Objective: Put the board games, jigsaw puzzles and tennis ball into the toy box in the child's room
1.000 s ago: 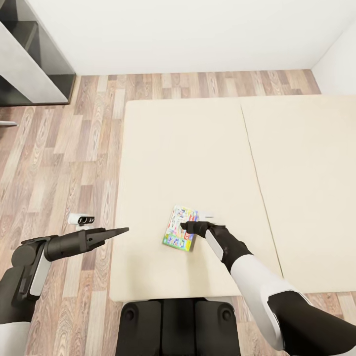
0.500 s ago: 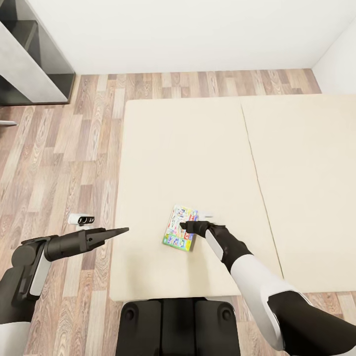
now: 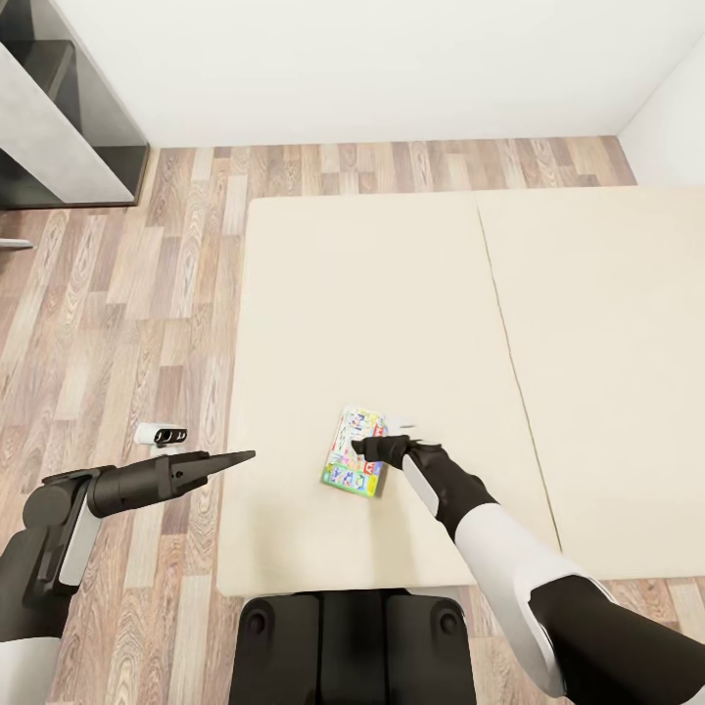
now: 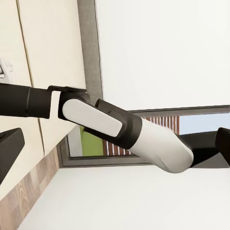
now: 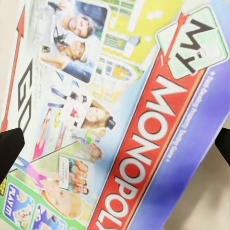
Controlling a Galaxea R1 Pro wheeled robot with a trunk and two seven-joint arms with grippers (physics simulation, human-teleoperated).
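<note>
Here, flat Monopoly board game on beige bed, right claw spread wide above it.

Right gripper open, angled down

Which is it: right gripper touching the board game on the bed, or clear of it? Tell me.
Cannot tell. In the head view the right gripper overlaps the board game on the bed; the right wrist view has black fingertips flanking it, without plain contact or gap.
</note>
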